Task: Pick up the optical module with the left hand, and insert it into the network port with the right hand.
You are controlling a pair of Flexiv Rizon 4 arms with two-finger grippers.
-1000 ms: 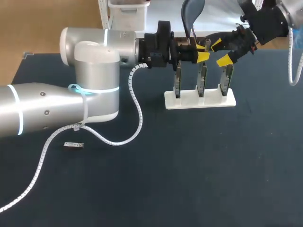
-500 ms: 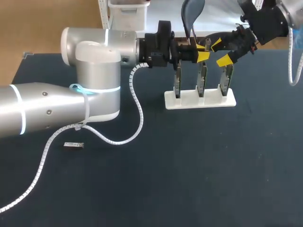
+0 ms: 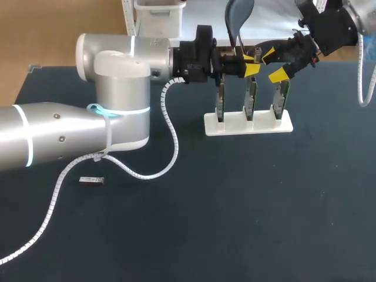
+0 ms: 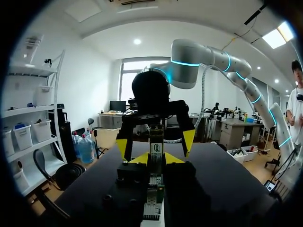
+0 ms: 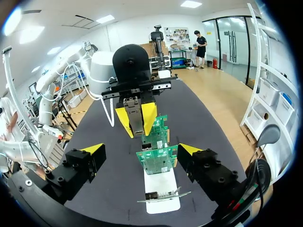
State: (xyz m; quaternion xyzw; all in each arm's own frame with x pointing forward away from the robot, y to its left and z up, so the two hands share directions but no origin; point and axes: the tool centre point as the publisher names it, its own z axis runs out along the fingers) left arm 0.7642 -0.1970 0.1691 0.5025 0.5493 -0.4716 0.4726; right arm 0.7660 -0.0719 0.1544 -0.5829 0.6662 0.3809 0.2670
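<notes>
— At the near edge of the table [image 3: 235,235], what is there?
— Broad dark tabletop. Toward its left a small flat part [image 3: 91,180] lies just beside the white spiral cable [image 3: 171,141] of the left arm [image 3: 111,100], well apart from everything else.
— And the holder?
— Farther back, close to the far edge, a white stand [image 3: 248,124] carries three green boards [image 3: 251,97] upright in a row, one per slot.
— Where is the optical module?
— The optical module [image 5: 135,116] is above that row, over the middle board, pinched between the yellow tips of the left gripper [image 3: 252,66].
— The other hand?
— The right gripper [image 3: 273,66] faces it from the far right corner, fingers spread wide, apart from the module.
</notes>
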